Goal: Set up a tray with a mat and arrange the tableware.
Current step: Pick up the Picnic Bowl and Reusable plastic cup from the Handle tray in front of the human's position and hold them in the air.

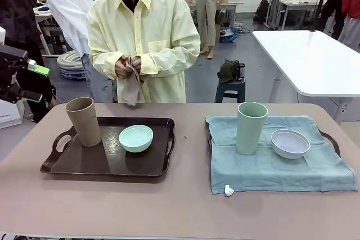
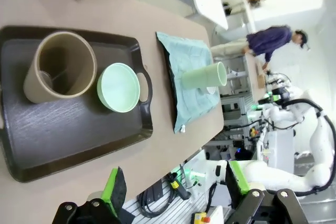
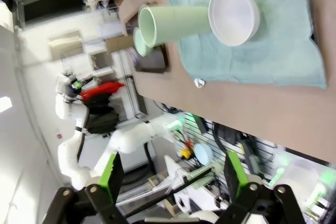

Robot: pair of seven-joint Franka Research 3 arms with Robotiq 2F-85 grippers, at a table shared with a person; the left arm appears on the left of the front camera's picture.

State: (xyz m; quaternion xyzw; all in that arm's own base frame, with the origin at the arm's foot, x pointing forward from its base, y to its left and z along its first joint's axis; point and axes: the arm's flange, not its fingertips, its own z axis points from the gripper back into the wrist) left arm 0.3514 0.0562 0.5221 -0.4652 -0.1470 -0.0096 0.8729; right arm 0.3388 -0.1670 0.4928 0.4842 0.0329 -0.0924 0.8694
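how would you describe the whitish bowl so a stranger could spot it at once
On the robot's right half of the table, a teal cloth mat covers a tray. On it stand a tall pale green cup and, to its right, the low greyish white bowl. Its one lookalike, the mint green bowl, sits on the bare dark tray at the left.

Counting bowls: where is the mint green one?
Front view, left side: the mint green bowl sits on the dark tray, right of the tan cup.
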